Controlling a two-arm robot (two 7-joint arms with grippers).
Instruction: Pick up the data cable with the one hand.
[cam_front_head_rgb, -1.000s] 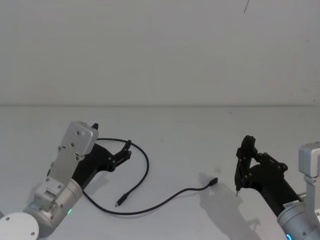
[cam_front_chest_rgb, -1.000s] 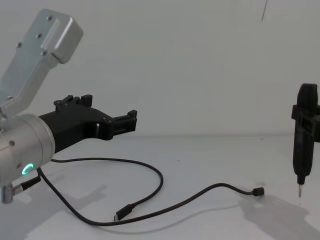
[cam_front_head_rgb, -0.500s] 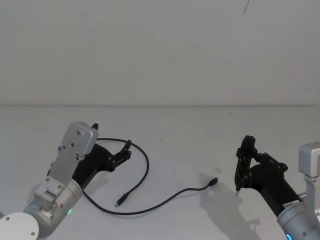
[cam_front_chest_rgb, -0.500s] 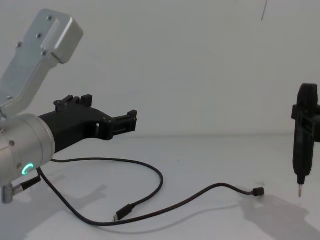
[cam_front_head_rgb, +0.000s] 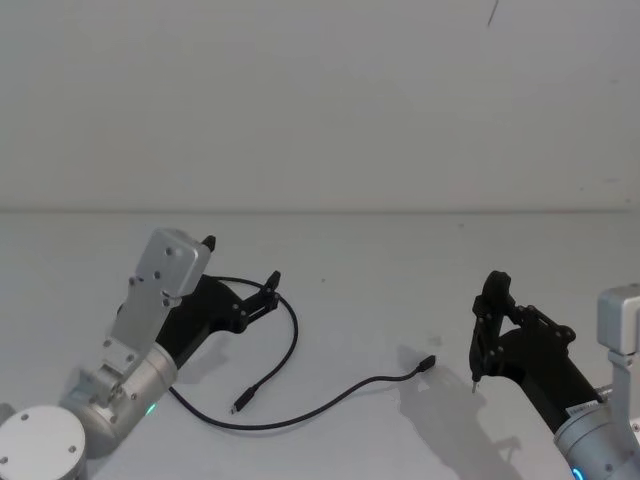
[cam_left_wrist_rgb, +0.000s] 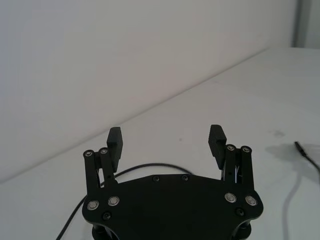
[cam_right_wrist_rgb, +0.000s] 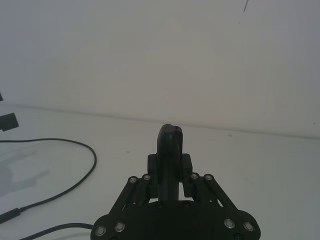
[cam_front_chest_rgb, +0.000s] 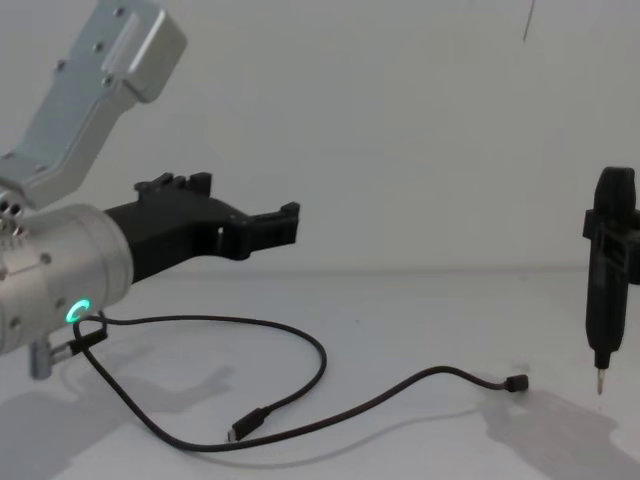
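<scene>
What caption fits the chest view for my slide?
Open left gripper poised above the data cable on the table; right gripper closed on an upright black tool at right.

Data cable (cam_front_head_rgb: 296, 335): thin black sheath, smooth, with a faint sheen. Plug ends (cam_front_head_rgb: 427, 362): black, plastic by the look.
Left gripper (cam_left_wrist_rgb: 166, 136): matt black; plastic or coated metal, cannot tell which. Screw heads (cam_left_wrist_rgb: 113, 201) at its joints: bright metal.
Left wrist (cam_front_chest_rgb: 50, 290): silver metal, smooth satin finish.
Arm link (cam_front_chest_rgb: 100, 90) above it: flat silver metal, matt.
Right gripper (cam_right_wrist_rgb: 170, 132): matt black. Tip (cam_front_chest_rgb: 599, 384) at the low end of the black tool it holds: bare metal.
Table (cam_front_head_rgb: 350, 270): white, smooth, matt.
Wall (cam_front_head_rgb: 320, 100), far: white, matt, plain.
</scene>
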